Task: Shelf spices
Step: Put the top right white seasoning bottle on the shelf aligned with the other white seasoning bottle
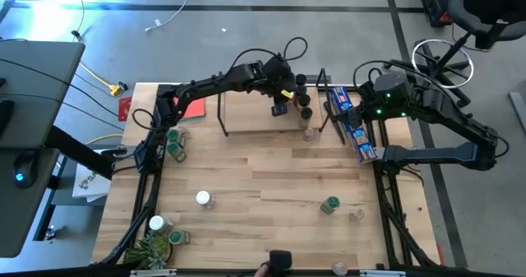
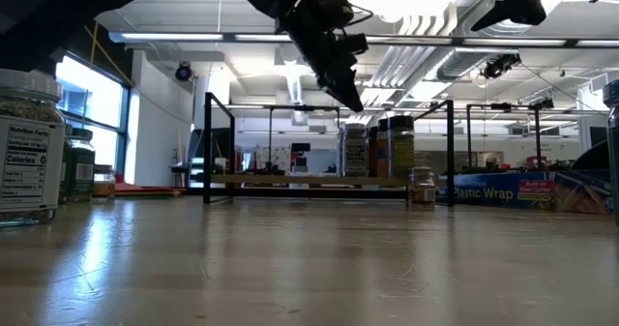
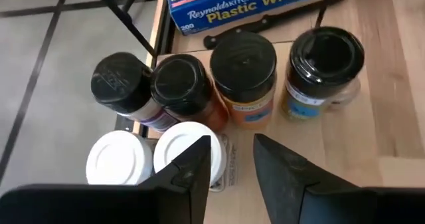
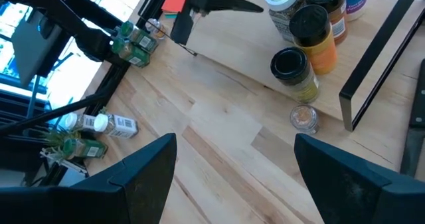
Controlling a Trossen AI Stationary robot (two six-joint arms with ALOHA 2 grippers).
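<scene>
Here, the left gripper point(image 1: 280, 106) hovers at upper centre over the wooden shelf point(image 1: 246, 113), its dark fingers slightly apart and empty above round-lidded cylindrical spices point(image 1: 304, 96). The right gripper point(image 4: 232, 177), spread wide, waits right.

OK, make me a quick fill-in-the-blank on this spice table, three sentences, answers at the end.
1. The left gripper hovers above jars standing on the ____.
2. The blue box beside the shelf reads Plastic ____.
3. The jar beside the white-lidded jar under the left gripper has a ____ lid.

Missing words: shelf; Wrap; white
</scene>
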